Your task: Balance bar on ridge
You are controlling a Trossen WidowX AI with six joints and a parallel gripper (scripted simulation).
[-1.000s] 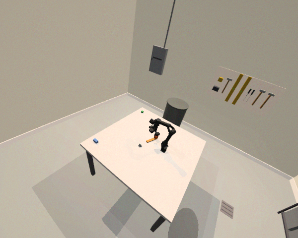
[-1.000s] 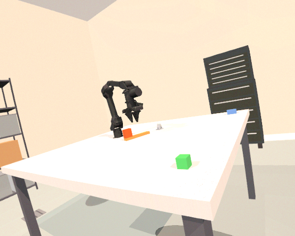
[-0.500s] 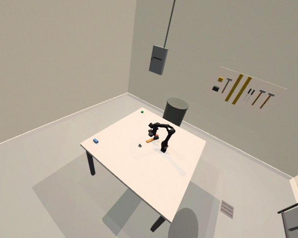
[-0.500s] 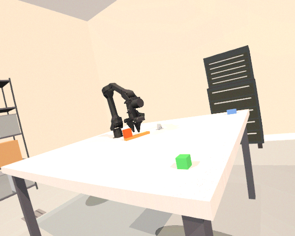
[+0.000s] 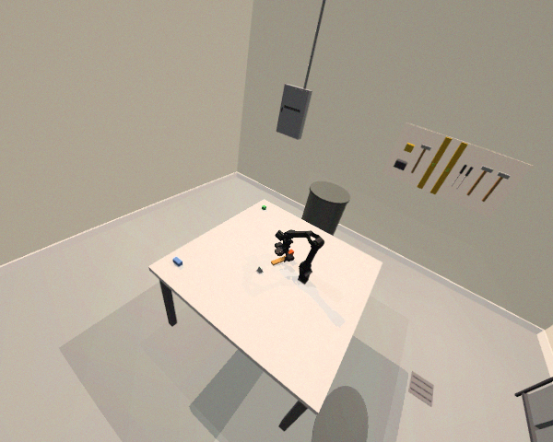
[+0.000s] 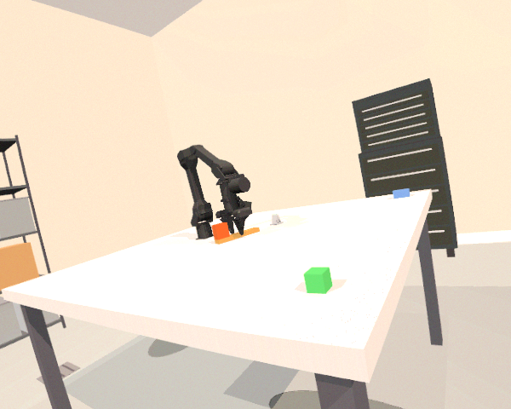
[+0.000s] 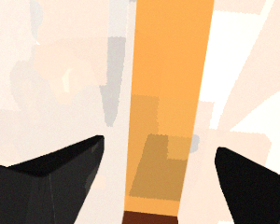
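The orange bar (image 5: 277, 261) (image 6: 252, 231) (image 7: 170, 56) lies on the table (image 5: 239, 308) (image 6: 158, 281). A red-orange block (image 5: 290, 251) (image 6: 221, 230) sits on one end of it; its dark red side (image 7: 150, 218) shows at the bottom of the wrist view. The ridge, a small grey wedge (image 5: 259, 269) (image 6: 275, 219), stands on the table beyond the bar's other end, apart from it. My gripper (image 6: 237, 233) (image 7: 159, 148) is open, low over the bar, one finger on each side, with a gap to the bar on both sides in the wrist view.
A green cube (image 5: 264, 207) (image 6: 318, 280) stands near one table corner. A blue block (image 5: 177, 261) (image 6: 401, 192) lies near another corner. Both are far from the bar. The arm's base (image 5: 303, 275) (image 6: 203, 229) stands on the table close to the bar's block end.
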